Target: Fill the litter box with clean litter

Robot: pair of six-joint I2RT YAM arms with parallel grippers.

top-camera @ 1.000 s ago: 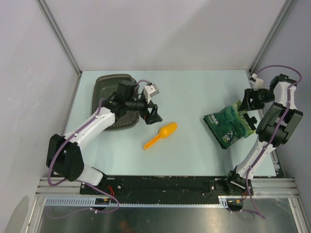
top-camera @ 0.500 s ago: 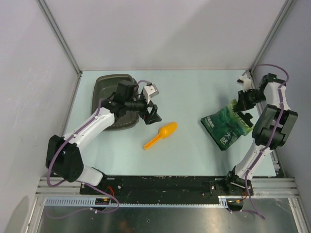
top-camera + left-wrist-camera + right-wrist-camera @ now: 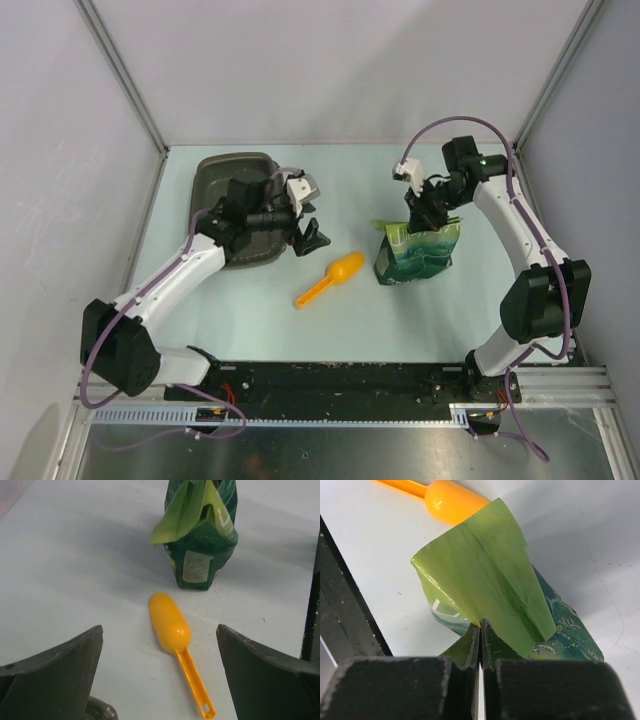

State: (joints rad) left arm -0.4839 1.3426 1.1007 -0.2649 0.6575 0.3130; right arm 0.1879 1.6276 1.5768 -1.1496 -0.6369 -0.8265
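Observation:
The litter box, a dark shallow tray, sits at the back left with my left arm lying across it. No clean litter shows in any view. My left gripper hangs open just right of the tray, above the table and facing the orange scoop. The green pouch stands upright at mid-table. My right gripper is shut on the pouch's folded top flap.
The orange scoop lies bowl-down between the two grippers, its handle pointing toward the near edge. Grey enclosure walls stand close at the left, back and right. The black rail with the arm bases runs along the near edge.
My right gripper shut on the pouch and carried it from the right edge to mid-table, where it now stands upright. The left arm shifted only slightly.

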